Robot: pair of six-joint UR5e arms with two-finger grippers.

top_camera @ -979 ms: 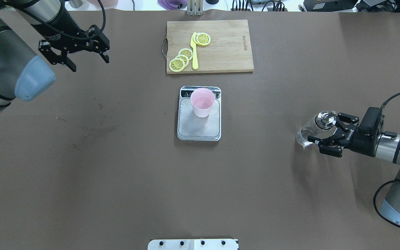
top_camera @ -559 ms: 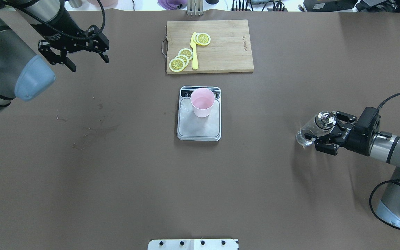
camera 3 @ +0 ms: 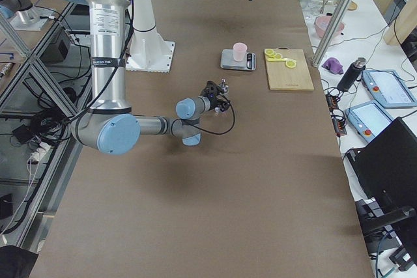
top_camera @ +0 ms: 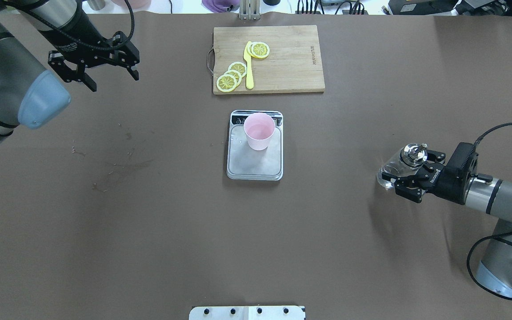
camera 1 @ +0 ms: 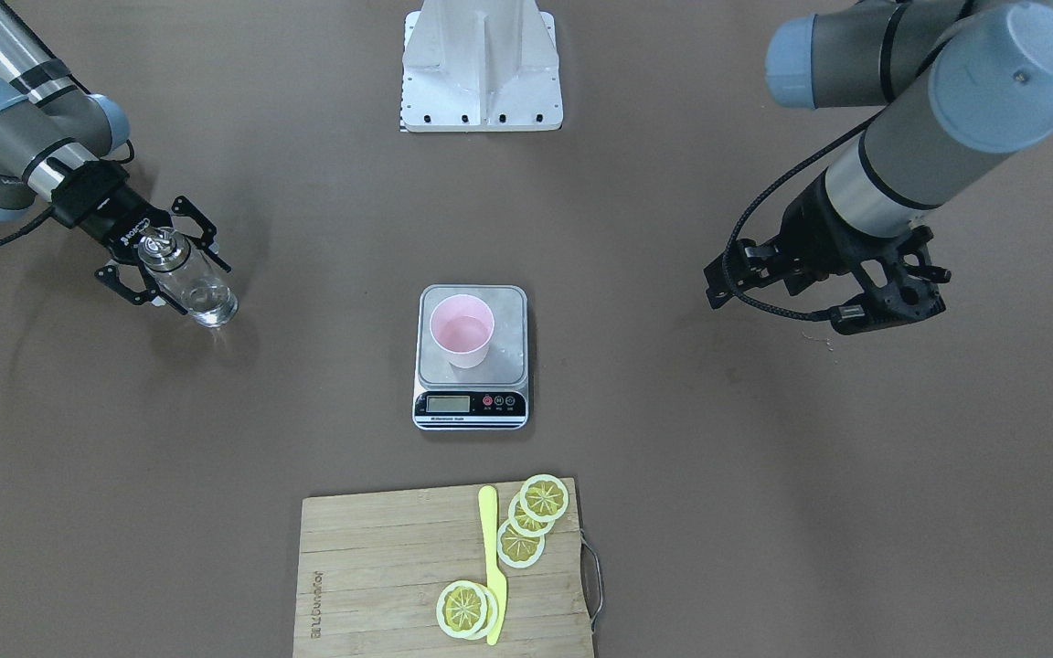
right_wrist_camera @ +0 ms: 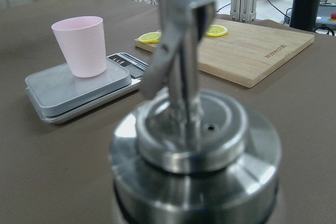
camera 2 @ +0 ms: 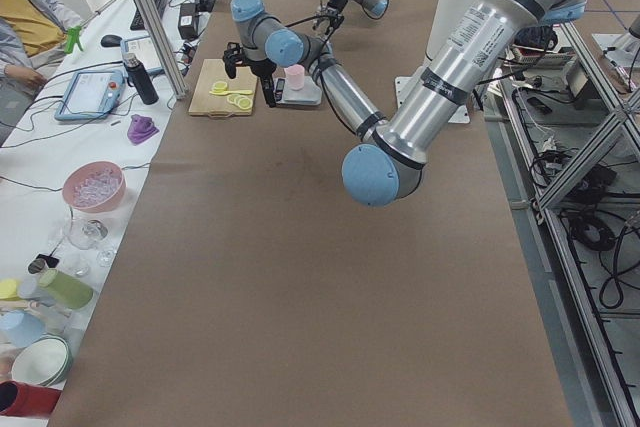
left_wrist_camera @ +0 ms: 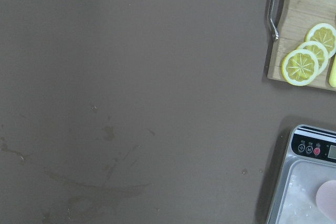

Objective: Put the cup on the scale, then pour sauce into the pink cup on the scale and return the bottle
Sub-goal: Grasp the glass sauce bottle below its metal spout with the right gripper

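The pale pink cup (top_camera: pixel 259 131) (camera 1: pixel 462 334) stands upright on the back part of the silver scale (top_camera: pixel 256 164) (camera 1: pixel 510 355), beside its display. At the table's right side the clear glass bottle (top_camera: pixel 393 170) (camera 1: pixel 204 294) stands about upright, its silver spout cap (right_wrist_camera: pixel 194 145) filling the right wrist view. My right gripper (top_camera: pixel 411 174) reaches in level and is closing on the bottle just below the cap. Clear sauce (camera 1: pixel 211 309) shows in the bottle's lower part. My left gripper (top_camera: pixel 114 82) hangs open and empty over the far left of the table.
A wooden cutting board (top_camera: pixel 289 58) with lemon slices (top_camera: pixel 231 76) and a yellow knife (top_camera: pixel 249 71) lies behind the scale. Faint stains (top_camera: pixel 120 169) mark the table at left. The robot's base plate (top_camera: pixel 247 313) sits at the near edge.
My right gripper and the bottle have shifted slightly left. The left arm, the cup and the scale have not moved.
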